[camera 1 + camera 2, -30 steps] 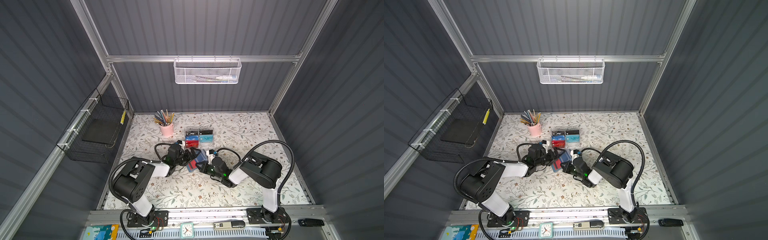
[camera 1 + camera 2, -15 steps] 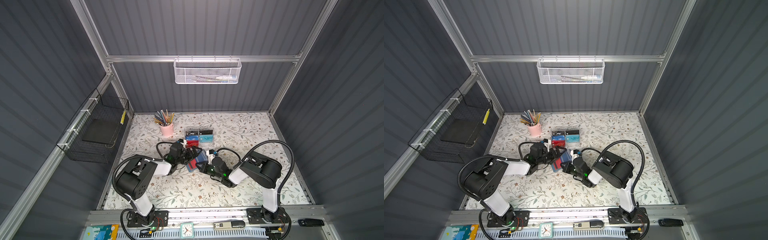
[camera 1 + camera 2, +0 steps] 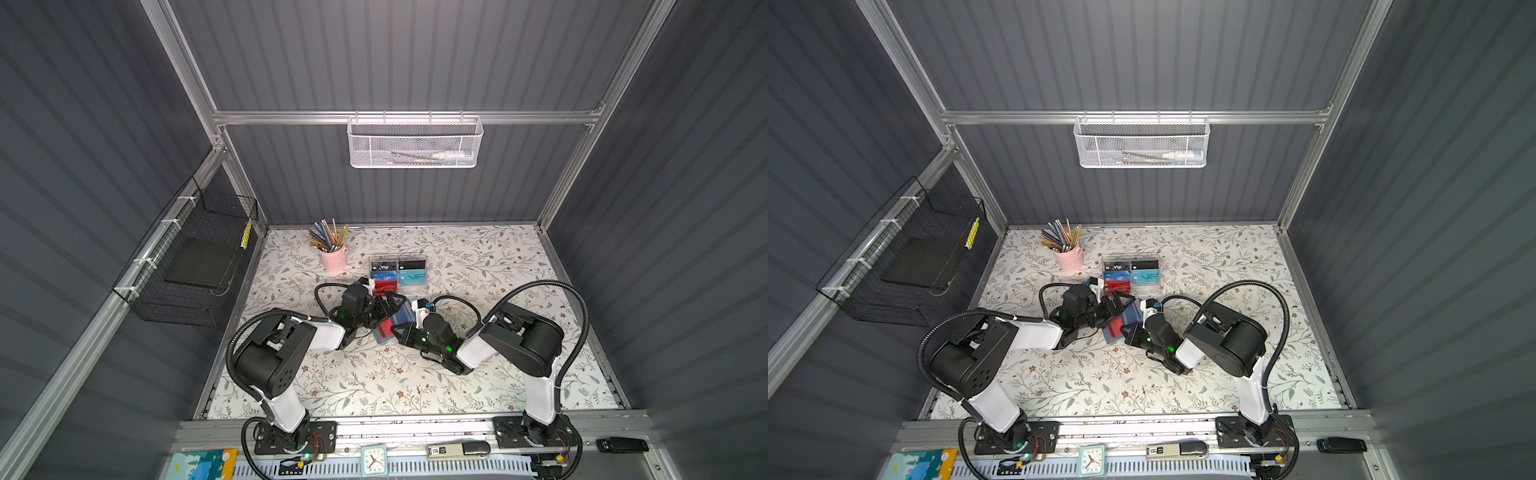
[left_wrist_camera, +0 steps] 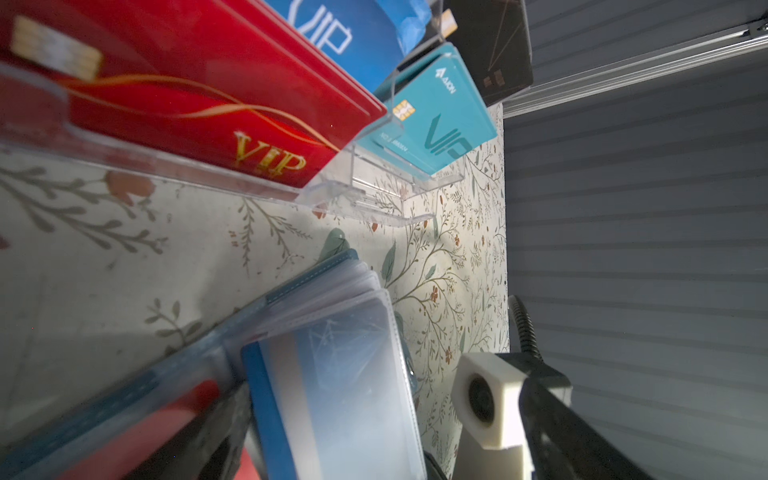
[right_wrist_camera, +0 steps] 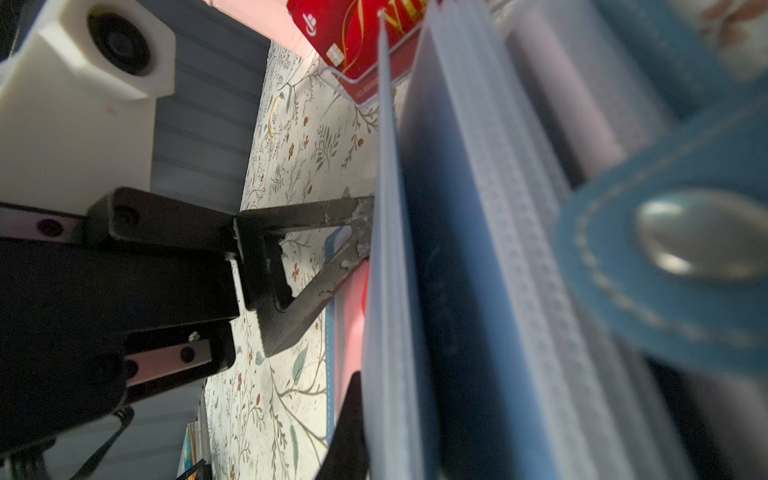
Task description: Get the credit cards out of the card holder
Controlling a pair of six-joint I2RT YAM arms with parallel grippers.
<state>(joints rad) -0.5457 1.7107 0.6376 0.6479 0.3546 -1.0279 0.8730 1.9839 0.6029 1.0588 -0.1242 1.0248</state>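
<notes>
Aluminium rail runs along the near edge with a small clock (image 3: 373, 459) lying on it, and beyond it the flower-patterned table (image 3: 374, 382) begins. Both arms lean in toward the middle, where the card holder (image 3: 395, 322) lies open, blue-grey, its clear sleeves fanned up. The right gripper (image 3: 398, 330) is pinched shut on the near edge of the card holder. Opposite, the left gripper (image 3: 390, 305) stands wide open, and the right wrist view shows its fingertips (image 5: 361, 232) against the edge of a clear sleeve. The blue credit card (image 4: 332, 395) sits inside that sleeve; a red patch shows on the leaf beside it, too blurred to read. Just behind the card holder stands a clear acrylic rack (image 3: 399, 274) holding red, blue, teal and black VIP cards. To its left is a pink cup (image 3: 334, 259) of pencils. A black wire basket (image 3: 191, 257) hangs on the left wall, and a white mesh basket (image 3: 415, 143) hangs high on the back wall.
</notes>
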